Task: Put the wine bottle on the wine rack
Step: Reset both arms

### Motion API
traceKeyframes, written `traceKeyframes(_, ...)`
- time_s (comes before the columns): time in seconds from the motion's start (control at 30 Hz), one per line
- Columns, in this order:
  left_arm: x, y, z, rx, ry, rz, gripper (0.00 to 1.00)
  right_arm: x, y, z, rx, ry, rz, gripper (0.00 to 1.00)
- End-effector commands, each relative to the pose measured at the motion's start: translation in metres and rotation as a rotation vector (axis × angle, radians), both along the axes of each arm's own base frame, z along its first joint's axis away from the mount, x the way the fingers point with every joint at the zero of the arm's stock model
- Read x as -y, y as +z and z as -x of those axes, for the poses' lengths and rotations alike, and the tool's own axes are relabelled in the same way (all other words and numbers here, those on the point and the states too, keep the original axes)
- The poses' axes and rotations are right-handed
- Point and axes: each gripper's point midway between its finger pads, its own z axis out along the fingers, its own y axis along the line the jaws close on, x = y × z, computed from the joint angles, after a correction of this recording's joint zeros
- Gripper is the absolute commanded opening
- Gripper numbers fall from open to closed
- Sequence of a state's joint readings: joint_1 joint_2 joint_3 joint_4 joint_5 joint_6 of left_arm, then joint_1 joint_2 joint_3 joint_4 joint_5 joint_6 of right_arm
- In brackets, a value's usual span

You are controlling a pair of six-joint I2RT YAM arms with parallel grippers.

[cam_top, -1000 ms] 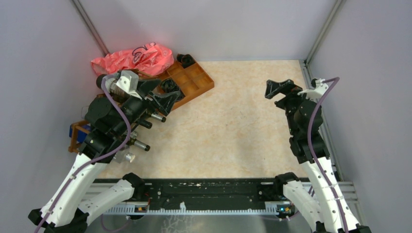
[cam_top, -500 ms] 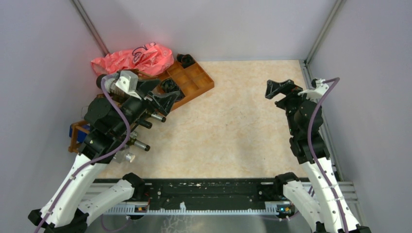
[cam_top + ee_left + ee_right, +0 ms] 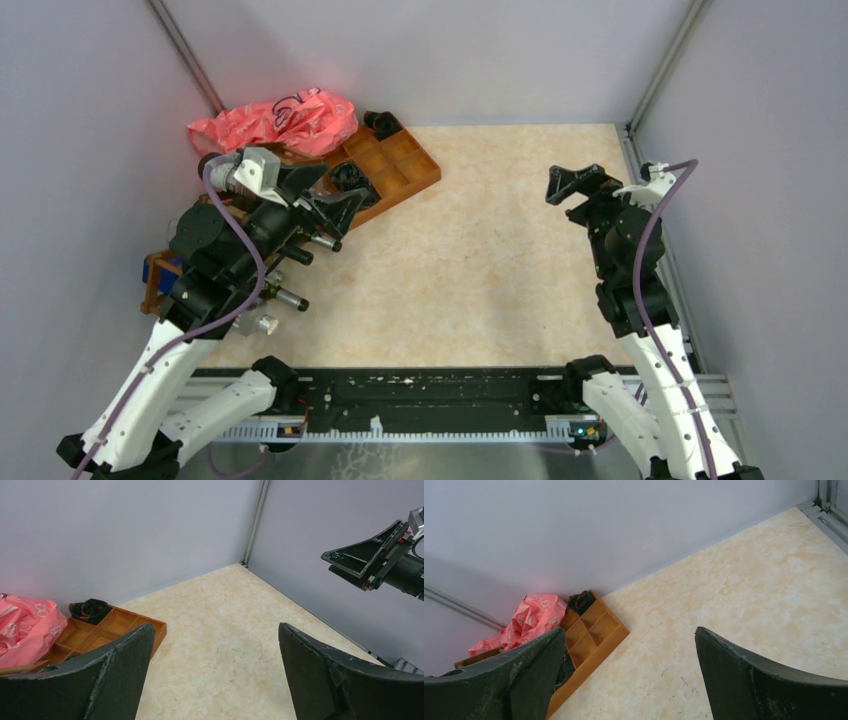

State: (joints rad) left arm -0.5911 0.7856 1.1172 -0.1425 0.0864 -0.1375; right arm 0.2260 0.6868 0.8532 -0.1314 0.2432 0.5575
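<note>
From my seat, the wine rack [image 3: 152, 292] is the nearest thing on the counter [image 3: 470, 270]. It sits near and to the left of the orange-brown compartmented tray [image 3: 398, 165], against the left wall and mostly hidden under my left arm. A blue item [image 3: 160, 268] shows at its near end, and I cannot tell what it is. I cannot pick out the wine bottle in any view.

My left hand [image 3: 325, 192] hangs high above the tray's near-left end, fingers spread wide with nothing between them. My right hand [image 3: 578, 192] is well to the right of the tray, above bare counter. It is just as wide apart and holds nothing.

A dark object [image 3: 382, 122] sits in the tray's far corner cell. A crumpled pink plastic bag [image 3: 275, 120] lies against the tray's far-left side, by the back wall.
</note>
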Motion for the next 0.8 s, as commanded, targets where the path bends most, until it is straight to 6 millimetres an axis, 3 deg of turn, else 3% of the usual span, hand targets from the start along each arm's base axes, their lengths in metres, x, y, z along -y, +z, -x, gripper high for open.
traceKeyframes(0.0,-0.0052,0.0057,0.0019,0.018,0.015,0.008,0.99,0.0069,0.0334,0.0083,0.082,-0.024,-0.004,0.99)
traceKeyframes(0.77,-0.0075,0.0084,0.0068,0.024,0.011,0.015,0.99,0.0085,0.0362,0.0104,0.082,-0.03,-0.002,0.98)
